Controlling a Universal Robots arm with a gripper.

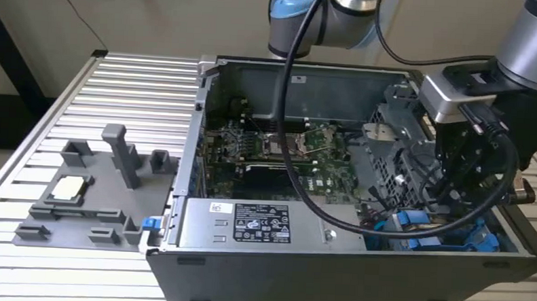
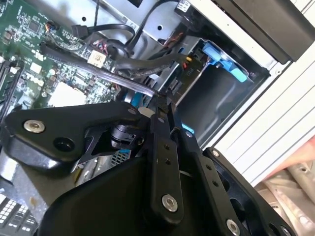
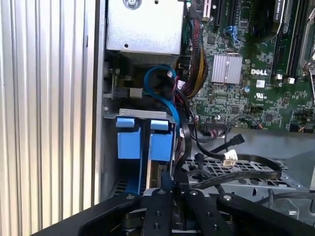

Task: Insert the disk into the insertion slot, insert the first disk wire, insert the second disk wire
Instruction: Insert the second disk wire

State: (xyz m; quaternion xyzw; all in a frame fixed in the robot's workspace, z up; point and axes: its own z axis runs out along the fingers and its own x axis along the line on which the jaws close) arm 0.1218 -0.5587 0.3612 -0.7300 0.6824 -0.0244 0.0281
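Nearest me, the ribbed aluminium surface [image 1: 135,90] carried a grey moulded plastic fixture [image 1: 111,215] with a pale square part [image 1: 70,188] seated in one pocket, parked clear of the work, I supposed, so that the arm had room. Beside it lay the open dark grey computer case [image 1: 336,276], set on its side so that the bays faced up for a reach from above. At its front edge sat a silver metal box [image 1: 247,224] with a black-and-white label [image 1: 260,222]; the print was too fine for me to make out. The black claw [image 2: 158,104] was down in the corner of the case at the exterior view's right, its fingers [image 2: 165,147] drawn narrow and, as far as I could judge, pinching a disk [image 2: 187,132] wire, a black cable, while bright blue carriers showed in the bays beside the tips. Holding it so would suit plugging it in. Just beyond the tips the insertion slot [image 2: 221,93], a grey metal bay with a blue tab [image 2: 221,56], already had the disk in it. Loose black cables [image 3: 231,164] trailed close by, unplugged. Farther in lay the green motherboard [image 1: 287,148], white lettering on it.
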